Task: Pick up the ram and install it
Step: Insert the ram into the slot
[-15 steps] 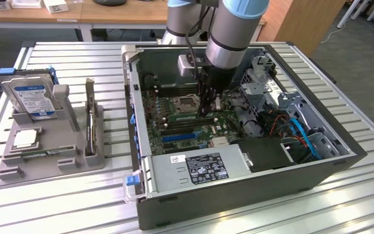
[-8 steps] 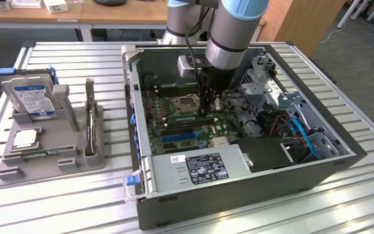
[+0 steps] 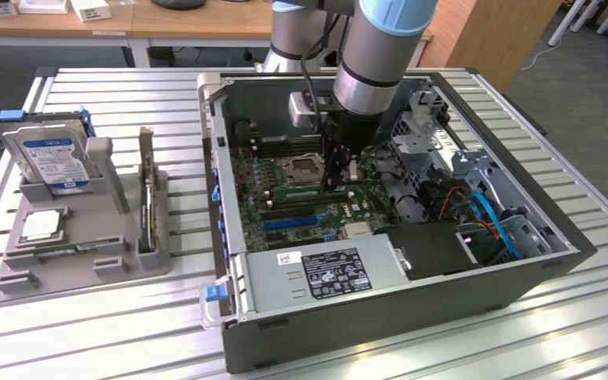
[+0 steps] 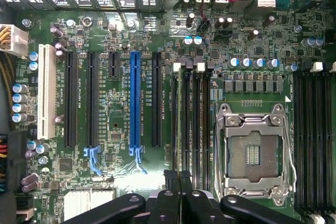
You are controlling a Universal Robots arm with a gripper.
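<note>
**Ram down among the memory slots, claw pinched on it**

You see the ram as a narrow green strip standing on its long edge inside the open computer case. It looks thin and bright against the darker board, and its chips are too small to make out. It runs in line with the dark memory slots, just beside the silver-framed processor socket. Whether it is fully seated you cannot tell.

Your gripper hangs straight down over the strip's end nearer the exterior view's right. Its black fingers are drawn together on the ram's upper edge, with no real gap between them.

Further out, on the exterior view's left, a grey tray sits on the slatted metal table, well apart from the case. It carries the blue-labelled hard drive upright and the square silver processor chip lying flat.
</note>
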